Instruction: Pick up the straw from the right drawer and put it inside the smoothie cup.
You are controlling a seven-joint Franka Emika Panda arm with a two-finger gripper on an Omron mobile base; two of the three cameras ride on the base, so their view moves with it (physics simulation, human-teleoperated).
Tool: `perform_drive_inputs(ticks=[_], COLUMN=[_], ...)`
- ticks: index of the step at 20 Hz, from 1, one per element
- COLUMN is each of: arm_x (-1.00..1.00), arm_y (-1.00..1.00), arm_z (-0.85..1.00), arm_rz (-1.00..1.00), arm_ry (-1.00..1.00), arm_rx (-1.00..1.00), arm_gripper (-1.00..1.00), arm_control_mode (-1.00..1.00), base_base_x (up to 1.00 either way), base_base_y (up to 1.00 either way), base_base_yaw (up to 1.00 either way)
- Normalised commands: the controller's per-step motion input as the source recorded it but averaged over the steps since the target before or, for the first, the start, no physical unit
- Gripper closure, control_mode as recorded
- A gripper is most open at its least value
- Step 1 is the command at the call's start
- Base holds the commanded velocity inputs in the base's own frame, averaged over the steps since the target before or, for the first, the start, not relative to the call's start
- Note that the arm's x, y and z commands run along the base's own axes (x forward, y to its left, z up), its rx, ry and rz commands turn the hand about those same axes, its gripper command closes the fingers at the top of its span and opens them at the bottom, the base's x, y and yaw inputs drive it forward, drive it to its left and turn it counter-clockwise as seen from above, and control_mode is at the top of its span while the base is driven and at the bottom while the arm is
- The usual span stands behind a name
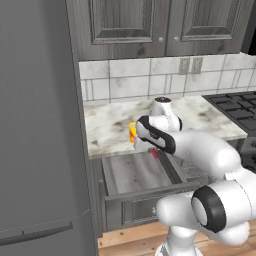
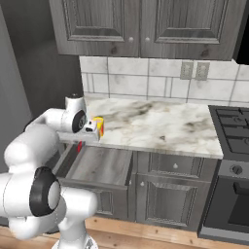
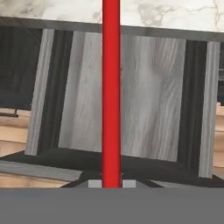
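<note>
Hand view: straw (image 3: 111, 87) thin, straight, plain red, upright between jaws.

Open right drawer (image 1: 135, 175), smoothie cup (image 1: 132, 132) on counter (image 1: 107, 127) behind arm (image 1: 200, 150)

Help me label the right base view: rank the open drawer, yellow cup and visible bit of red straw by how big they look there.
1. right drawer, largest by far
2. smoothie cup, small
3. straw, a mere sliver below the arm; the rest is hidden
</note>
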Motion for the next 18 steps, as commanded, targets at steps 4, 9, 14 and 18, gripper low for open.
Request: perform_drive_inputs(ticks=[4,9,14,18], arm_x=[0.0,0.0,0.0,0.01], arm_y=[-0.15,-0.13,-0.08,-0.02], arm_z=[0.47,0.66,0.59,0.34], arm_rz=[0.16,0.2,0.24,0.25], arm_ry=[-0.37,-0.19,-0.18,-0.28], arm_rx=[0.06,0.07,0.09,0.09], arm_gripper=[1.0,1.0,1.0,1.0], arm_control_mode=[-1.0,-1.0,-1.0,-1.0], base_base_x=[0.0,0.0,0.0,0.0], base_base_y=[0.0,0.0,0.0,0.0], base_base_yaw=[0.0,0.0,0.0,0.0])
